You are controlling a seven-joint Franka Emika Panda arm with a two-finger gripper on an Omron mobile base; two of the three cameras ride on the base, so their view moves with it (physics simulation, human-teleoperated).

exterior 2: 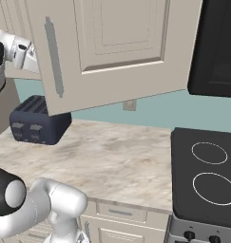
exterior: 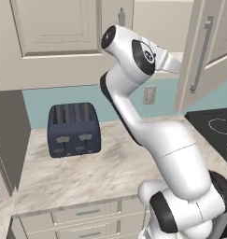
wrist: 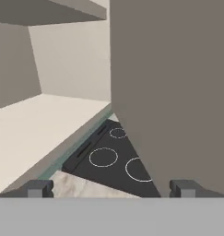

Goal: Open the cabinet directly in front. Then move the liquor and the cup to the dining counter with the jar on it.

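Jaws spread wide, dark fingertips (wrist: pixel 38 188) low at either edge. Beyond and between them, a corner of marbled countertop (wrist: pixel 88 188), then a black cooktop (wrist: pixel 114 159) with white ring marks. Above the right tip, a flat cabinet door (wrist: pixel 171 87), close. Left of it, a pale cabinet shelf (wrist: pixel 35 126).

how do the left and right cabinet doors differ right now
The right cabinet door is swung out toward the room, over the stovetop's edge; the left cabinet door lies flat and shut. The right door's long silver handle shows along its whole length; the left door's handle shows just its upper end at the frame top. Both are beige with raised panels.
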